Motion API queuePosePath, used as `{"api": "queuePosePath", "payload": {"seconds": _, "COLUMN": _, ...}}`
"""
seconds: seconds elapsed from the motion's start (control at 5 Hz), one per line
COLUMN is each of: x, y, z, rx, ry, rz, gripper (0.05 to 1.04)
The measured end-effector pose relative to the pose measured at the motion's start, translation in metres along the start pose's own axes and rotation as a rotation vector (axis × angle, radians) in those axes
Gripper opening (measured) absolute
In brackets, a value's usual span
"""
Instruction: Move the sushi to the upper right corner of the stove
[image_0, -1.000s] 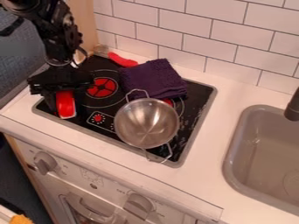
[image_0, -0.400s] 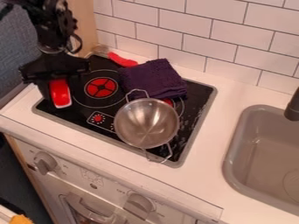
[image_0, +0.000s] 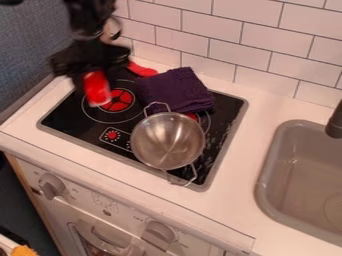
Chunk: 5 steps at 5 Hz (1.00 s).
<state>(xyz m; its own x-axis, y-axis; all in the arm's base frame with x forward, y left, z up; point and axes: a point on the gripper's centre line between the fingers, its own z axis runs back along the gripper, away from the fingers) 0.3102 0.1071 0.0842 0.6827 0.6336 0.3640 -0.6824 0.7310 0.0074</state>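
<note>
Toy kitchen, black stove top (image_0: 67, 117) with red burner markings, white-tiled wall (image_0: 204, 30), rounded grey sink (image_0: 294, 177) set in a white surface (image_0: 244, 150), pale oven front (image_0: 87, 202) with grey knobs (image_0: 51, 185)

On the stove (image_0: 63, 117) before you, a pot (image_0: 167, 145) is sitting in front of a cloth (image_0: 175, 90), while a sink (image_0: 297, 175) is lying in the table (image_0: 235, 167), right of the stove.

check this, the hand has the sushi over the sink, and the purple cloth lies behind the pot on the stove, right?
Only the place is off: the camera view shows the hand with the sushi over the left side of the stove. The purple cloth does lie behind the pot there.
</note>
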Motion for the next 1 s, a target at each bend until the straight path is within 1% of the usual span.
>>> {"api": "queuePosePath", "payload": {"seconds": 0.2, "x": -0.007, "y": -0.048, "z": 0.016, "rx": -0.096, "ry": -0.019, "rz": -0.083, "gripper": 0.588}}
{"api": "queuePosePath", "payload": {"seconds": 0.4, "x": -0.021, "y": -0.097, "z": 0.025, "rx": -0.193, "ry": -0.008, "rz": -0.178, "gripper": 0.588}}
{"api": "queuePosePath", "payload": {"seconds": 0.6, "x": -0.031, "y": -0.135, "z": 0.017, "rx": -0.255, "ry": 0.003, "rz": -0.254, "gripper": 0.588}}
{"api": "queuePosePath", "payload": {"seconds": 0.8, "x": -0.041, "y": -0.161, "z": -0.003, "rx": -0.269, "ry": 0.017, "rz": -0.316, "gripper": 0.588}}
{"api": "queuePosePath", "payload": {"seconds": 1.0, "x": -0.052, "y": -0.179, "z": -0.014, "rx": -0.299, "ry": 0.009, "rz": -0.362, "gripper": 0.588}}
